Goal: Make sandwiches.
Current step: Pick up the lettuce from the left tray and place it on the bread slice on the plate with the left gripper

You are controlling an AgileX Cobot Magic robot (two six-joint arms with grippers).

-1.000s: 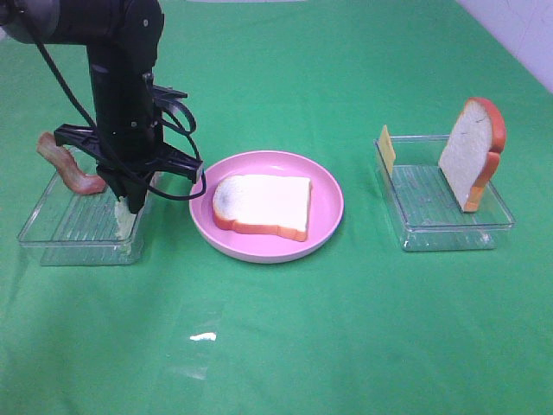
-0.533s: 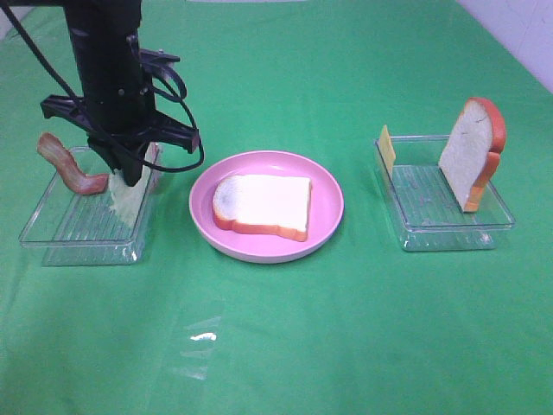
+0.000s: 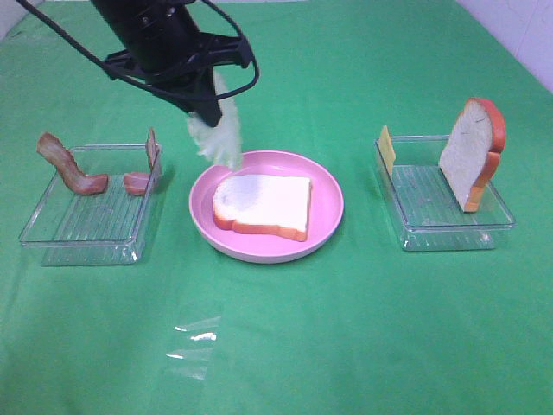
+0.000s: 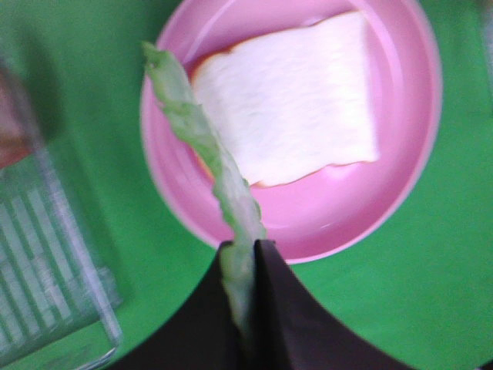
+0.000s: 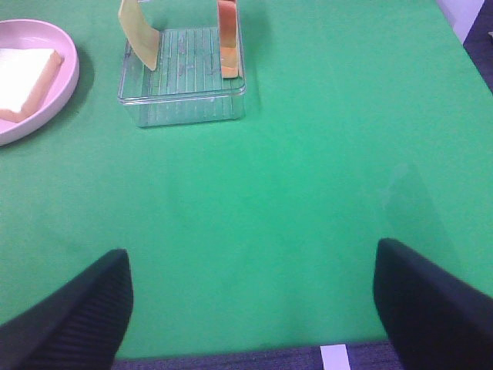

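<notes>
My left gripper [image 3: 210,114] is shut on a pale green lettuce leaf [image 3: 219,137] and holds it in the air above the left rim of the pink plate [image 3: 328,203]. The leaf [image 4: 202,142] hangs from the pinched fingers [image 4: 273,297] in the left wrist view. One bread slice [image 3: 262,204] lies flat on the plate. A second bread slice [image 3: 472,151] stands in the right clear tray [image 3: 445,226] with a yellow cheese square [image 3: 386,149]. Red-brown bacon strips [image 3: 69,166] lie in the left tray [image 3: 82,233]. My right gripper [image 5: 250,301] is open over bare cloth.
The green cloth covers the whole table. A small scrap of clear plastic [image 3: 193,346] lies on the cloth near the front. A pale wall or floor edge [image 3: 518,35] shows at the far right corner.
My left gripper has lifted the lettuce out of the left tray and carried it up and to the right, to the plate's left rim. The bacon stays in the tray.
</notes>
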